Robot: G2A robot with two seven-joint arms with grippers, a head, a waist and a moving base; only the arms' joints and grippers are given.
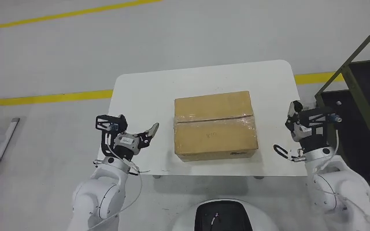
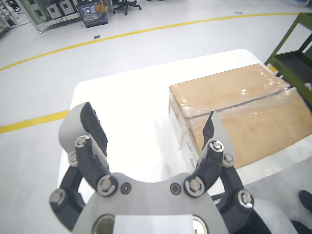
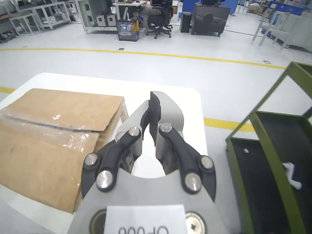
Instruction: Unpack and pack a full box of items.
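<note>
While the taped brown cardboard box (image 1: 215, 124) is sitting mid-frame, likely stiff, heavy, best clasped by its sides, left gripper (image 2: 148, 114) jaws are gaping, right gripper (image 3: 151, 108) jaws pressing together.

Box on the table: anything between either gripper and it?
Nothing visible. Bare white table lies between the open left gripper and the near side of the box. The shut right gripper sits off the box's other end, with no object between them. Clear tape covers the top seam.
</note>
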